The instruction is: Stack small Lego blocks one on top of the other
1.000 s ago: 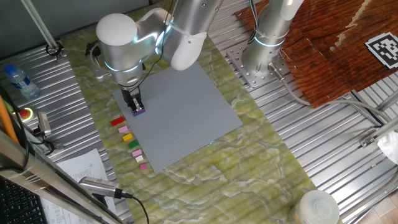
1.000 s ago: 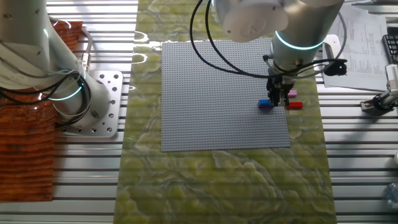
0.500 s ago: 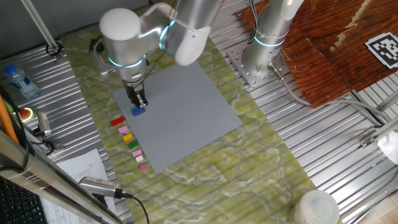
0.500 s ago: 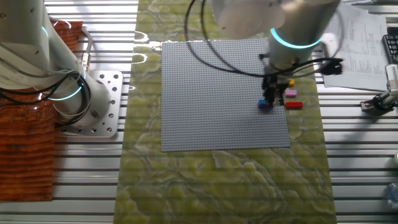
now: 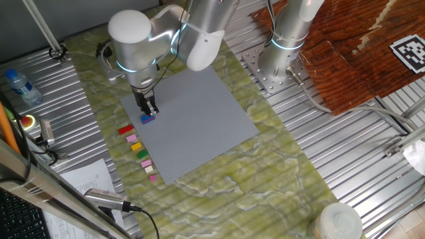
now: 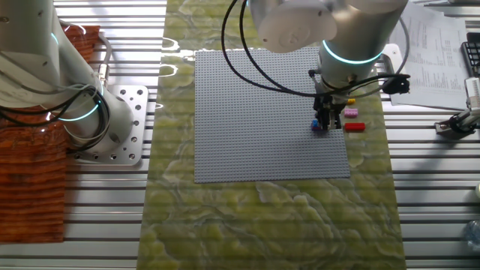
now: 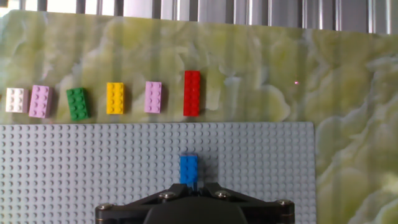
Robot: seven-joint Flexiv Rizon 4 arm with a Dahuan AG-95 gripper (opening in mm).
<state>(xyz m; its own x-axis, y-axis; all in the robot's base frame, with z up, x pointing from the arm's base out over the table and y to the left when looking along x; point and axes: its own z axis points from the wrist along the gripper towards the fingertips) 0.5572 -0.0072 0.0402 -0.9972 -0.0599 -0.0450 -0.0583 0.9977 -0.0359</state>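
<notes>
Green marbled matting covers the ribbed metal desk (image 5: 372, 166), and a grey studded baseplate (image 5: 192, 119) lies flat upon it. On a purple brick on the baseplate, close to one edge, sits the blue Lego brick (image 7: 188, 169), studs up. Directly above it hangs the robot's hand (image 5: 147, 109), its black fingers (image 6: 325, 116) pointing down at the brick; they are closed, and in the hand view the brick shows in full just beyond the fingertips. Off the baseplate, on the matting beside that same edge, a row of loose bricks lies in line: the red brick (image 7: 192, 93) nearest the blue one, then to its left a pink brick (image 7: 153, 97), a yellow brick (image 7: 115, 98), a green brick (image 7: 78, 104), a second pink brick (image 7: 40, 101), a white brick (image 7: 15, 99) and a magenta brick. All seven lie apart from one another, none stacked.
</notes>
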